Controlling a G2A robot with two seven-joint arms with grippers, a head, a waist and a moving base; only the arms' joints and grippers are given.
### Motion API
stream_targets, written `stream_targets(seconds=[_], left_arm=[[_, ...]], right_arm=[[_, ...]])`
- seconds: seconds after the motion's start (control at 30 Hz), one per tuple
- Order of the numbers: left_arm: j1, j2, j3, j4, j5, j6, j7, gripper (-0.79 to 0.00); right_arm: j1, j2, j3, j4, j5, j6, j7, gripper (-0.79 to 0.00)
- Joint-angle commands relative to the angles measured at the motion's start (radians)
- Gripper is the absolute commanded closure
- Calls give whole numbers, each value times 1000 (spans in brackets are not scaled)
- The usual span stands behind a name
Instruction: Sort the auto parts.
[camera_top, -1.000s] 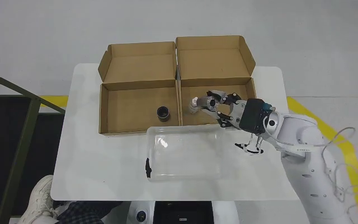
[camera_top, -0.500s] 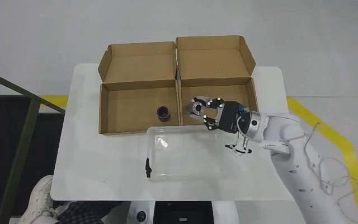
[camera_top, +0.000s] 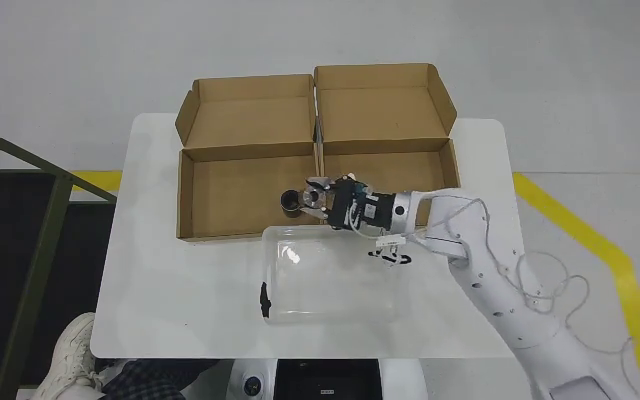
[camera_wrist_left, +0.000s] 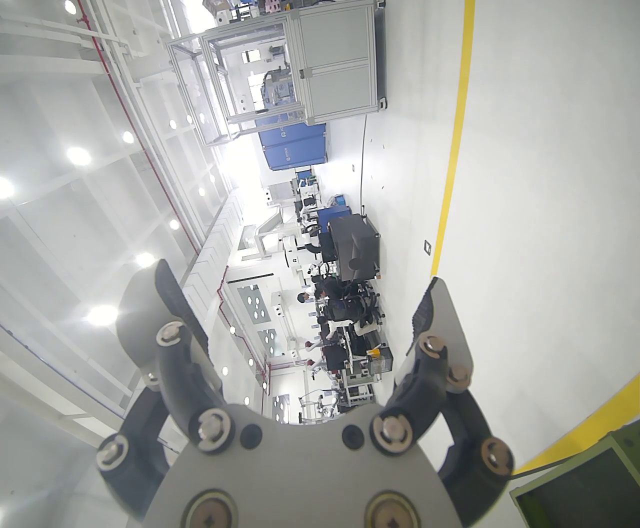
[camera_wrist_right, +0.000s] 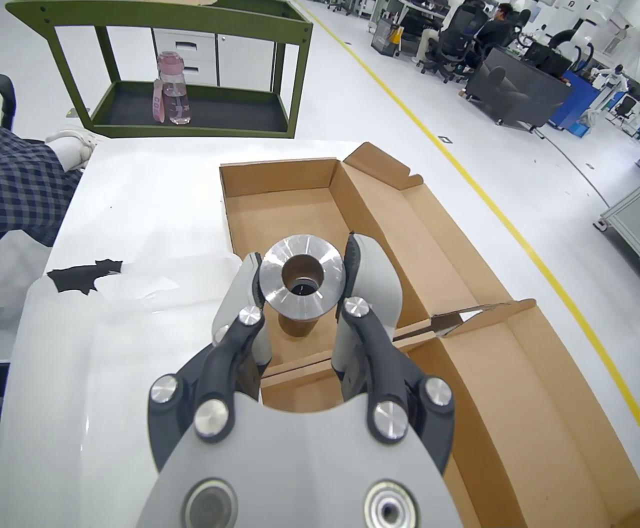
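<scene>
Shows only the flanged face of the metal part (camera_wrist_right: 280, 290) gripped in the right end effector (camera_wrist_right: 304, 267); sides covered by its fingers (camera_wrist_right: 372, 280). Cannot tell the brown cylinder (camera_wrist_right: 298, 325) just beyond the fingertips from the part's own shank. Too small to identify: black scrap (camera_top: 264, 298) well apart from the end effector.

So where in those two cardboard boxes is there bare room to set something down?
The right box has a bare floor along its back wall. The left box is free from its outer wall to the dark ring. Crowded: the shared wall, where the right claw holds the metal part.
</scene>
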Motion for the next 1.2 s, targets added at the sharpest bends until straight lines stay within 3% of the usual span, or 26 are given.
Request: stream_targets(seconds=[0.0, 0.63, 1.17], left_arm=[[0, 0, 0, 0, 0, 0, 0, -785], [0, 0, 0, 0, 0, 0, 0, -785], [0, 0, 0, 0, 0, 0, 0, -785]], right_arm=[[27, -9, -28, 37, 3, 7, 1, 0], [253, -104, -209, 366, 28, 57, 10, 0], [364, -185, -294, 517, 68, 152, 77, 0]])
